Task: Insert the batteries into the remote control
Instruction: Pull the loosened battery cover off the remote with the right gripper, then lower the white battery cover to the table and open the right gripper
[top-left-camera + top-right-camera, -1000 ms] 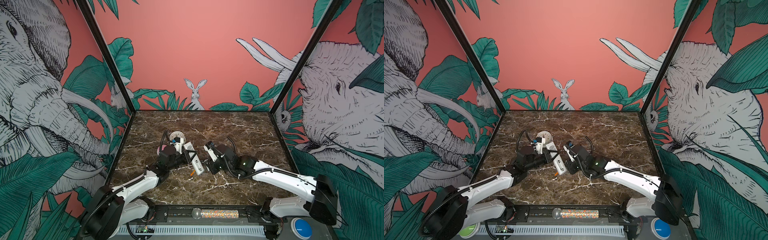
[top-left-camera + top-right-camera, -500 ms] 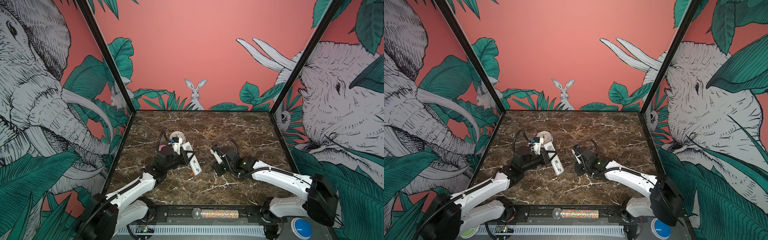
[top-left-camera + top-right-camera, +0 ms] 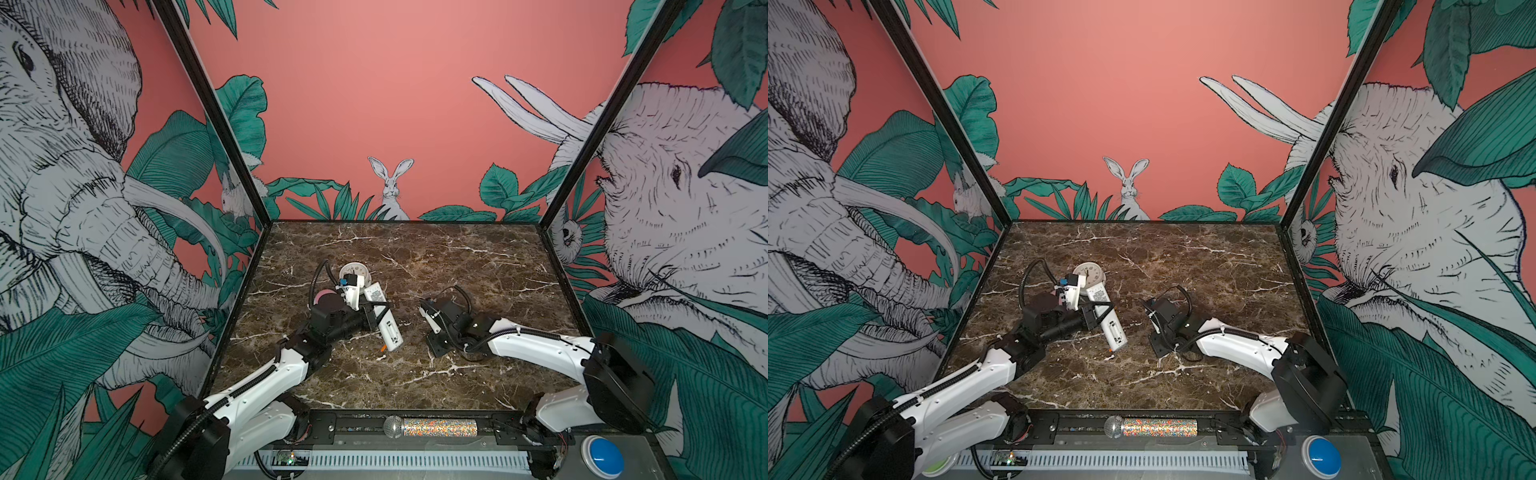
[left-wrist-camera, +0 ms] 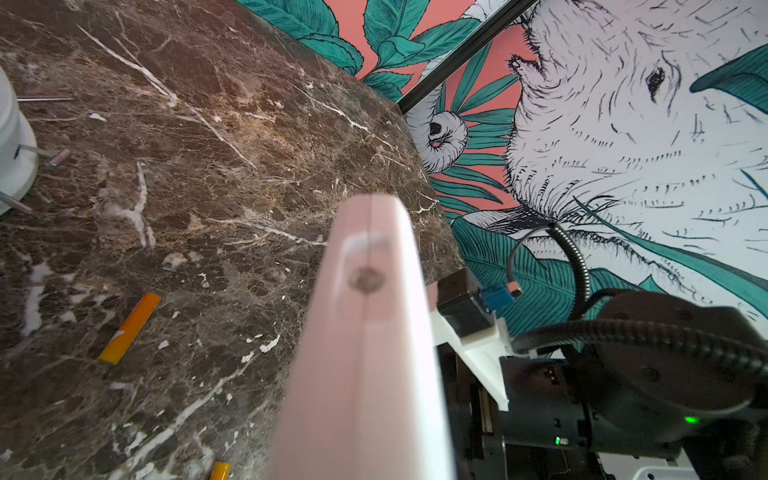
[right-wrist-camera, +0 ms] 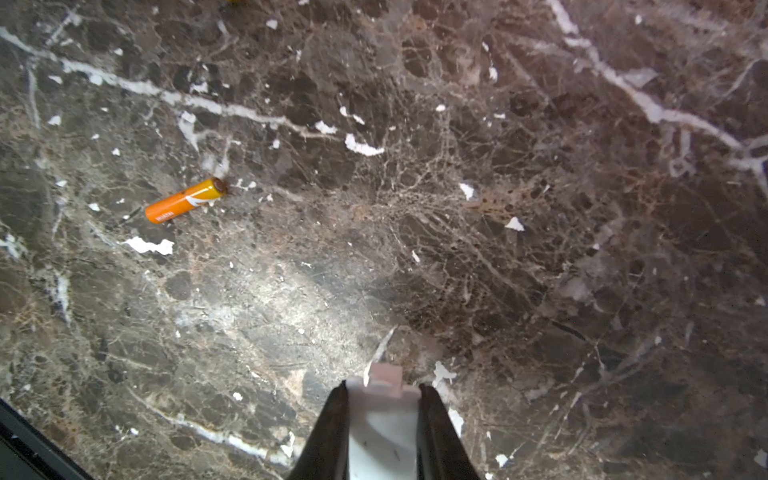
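The left claw [image 3: 375, 314] is clamped on the remote [image 3: 385, 322] about mid-length, holding it tilted. The right claw [image 5: 382, 390] pinches a small white cover [image 5: 384, 428]. Both batteries [image 4: 129, 328] lie loose on the table [image 3: 457, 257] below the left claw, with one battery [image 5: 185, 200] ahead of the right claw. They look light, stiff, smooth and likely to roll, so grip across the barrel's middle.

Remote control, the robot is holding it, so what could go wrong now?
Both tools are busy: the left tool grips the remote control and the right tool pinches a small white piece, likely the battery cover, so neither is free yet. The orange battery lies loose on the smooth marble table; a bump could send it rolling.
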`<move>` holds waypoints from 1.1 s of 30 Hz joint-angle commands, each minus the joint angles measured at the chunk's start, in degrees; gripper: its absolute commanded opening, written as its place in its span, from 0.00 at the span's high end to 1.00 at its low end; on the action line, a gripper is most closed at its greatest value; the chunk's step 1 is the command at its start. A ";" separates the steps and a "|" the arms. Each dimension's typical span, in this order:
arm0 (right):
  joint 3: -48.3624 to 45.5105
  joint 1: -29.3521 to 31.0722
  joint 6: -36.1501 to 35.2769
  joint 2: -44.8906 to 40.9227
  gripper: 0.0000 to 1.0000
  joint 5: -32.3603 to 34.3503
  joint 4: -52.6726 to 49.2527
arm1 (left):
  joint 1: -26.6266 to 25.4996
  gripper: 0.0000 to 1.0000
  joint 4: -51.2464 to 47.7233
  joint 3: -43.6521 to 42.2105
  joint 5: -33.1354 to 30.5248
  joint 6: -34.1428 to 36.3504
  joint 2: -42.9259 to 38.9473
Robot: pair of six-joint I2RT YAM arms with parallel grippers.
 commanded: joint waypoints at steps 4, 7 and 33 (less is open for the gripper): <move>-0.75 -0.60 -0.07 2.75 0.82 0.15 1.91 | 0.66 1.00 1.59 -1.33 0.63 1.13 -2.32; -1.17 -0.85 0.11 3.81 0.82 -0.18 2.49 | 0.71 1.00 1.48 -1.33 0.57 1.25 -2.60; -1.04 -1.30 0.59 6.06 0.63 -0.48 2.88 | 1.19 1.00 1.15 -1.33 0.70 1.42 -3.07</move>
